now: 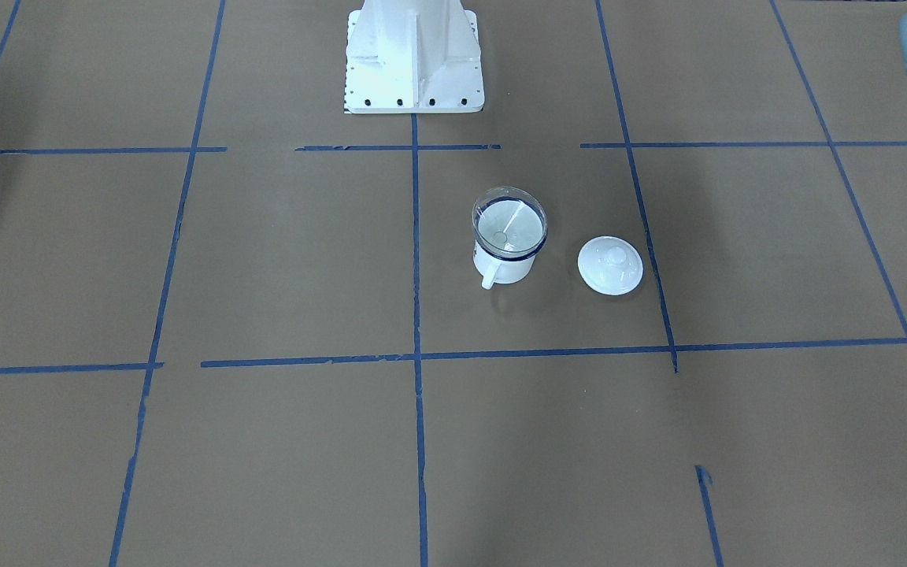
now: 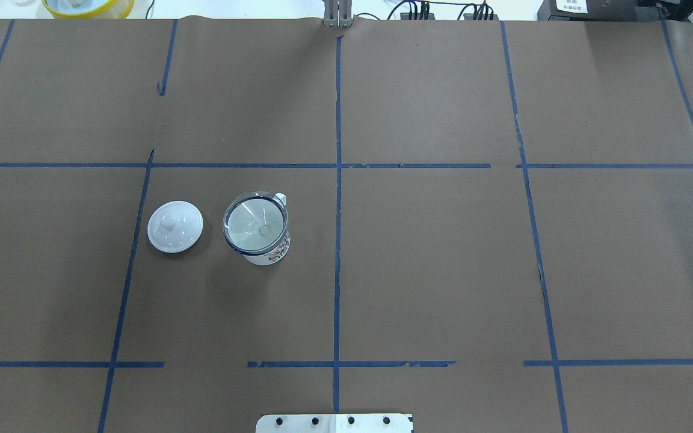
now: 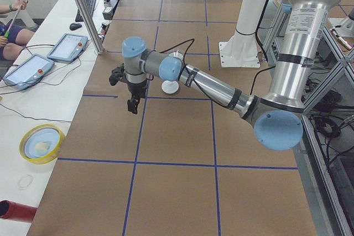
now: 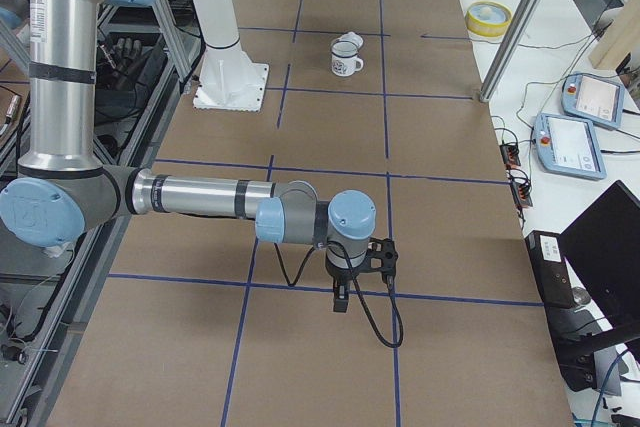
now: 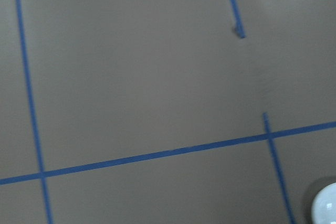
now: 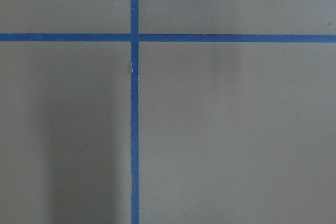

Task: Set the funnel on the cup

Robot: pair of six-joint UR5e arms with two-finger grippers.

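Closest in the overhead view is the white base plate [image 2: 334,423] of the robot's stand, at the near edge of the brown tabletop [image 2: 443,270] with its blue tape lines [image 2: 337,282]. Going from left to right across that view, first comes a round white domed lid [image 2: 175,226] with a knob, lying flat on its own. Just beside it, not touching, stands the cup [image 2: 269,252], upright, with its handle turned away from the robot. The clear funnel [image 2: 256,221] sits in the cup's mouth, its wide rim resting on the dark blue rim and its stem pointing down inside. Nothing is holding either one.

The left gripper [image 3: 133,106] hangs over the tabletop beyond the lid, well apart from the cup. Its fingers are spread. The right gripper [image 4: 341,300] hangs over a tape crossing far across the tabletop, and its fingers are spread too.
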